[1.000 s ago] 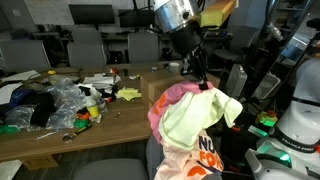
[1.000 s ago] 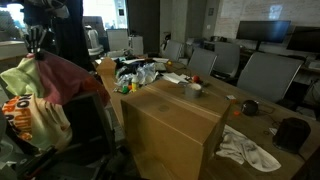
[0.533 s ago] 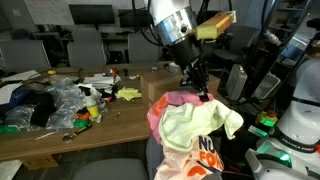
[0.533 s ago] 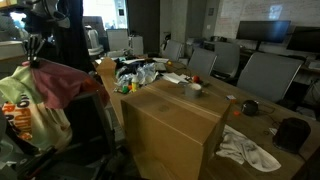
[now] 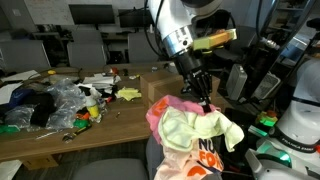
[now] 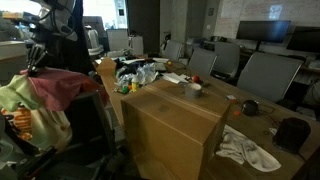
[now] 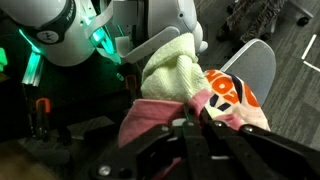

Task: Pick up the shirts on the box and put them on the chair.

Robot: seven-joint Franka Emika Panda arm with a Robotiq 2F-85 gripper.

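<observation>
My gripper (image 5: 204, 100) is shut on a pink shirt (image 5: 165, 103) and holds it low over the chair (image 5: 112, 170). A pale yellow-green shirt (image 5: 195, 128) hangs from the gripper with it, and a white shirt with orange print (image 5: 206, 156) hangs over the chair back beneath. In an exterior view the gripper (image 6: 33, 68) holds the pink shirt (image 6: 62, 86) above the draped shirt (image 6: 25, 112). The wrist view shows the shut fingers (image 7: 195, 110) pinching the pink cloth (image 7: 155, 118), with the yellow-green shirt (image 7: 175, 62) and the grey chair seat (image 7: 256, 60) below. The top of the cardboard box (image 6: 175, 125) has a roll of tape on it.
The wooden table (image 5: 40, 140) holds plastic bags and small clutter (image 5: 60, 100). A white cloth (image 6: 248, 148) lies on the table beside the box. A white machine with green lights (image 5: 298, 115) stands close to the chair. Office chairs (image 6: 265, 72) stand behind.
My gripper has moved down and towards the chair with the pink shirt in it. The shirt now sags onto the white shirt.
</observation>
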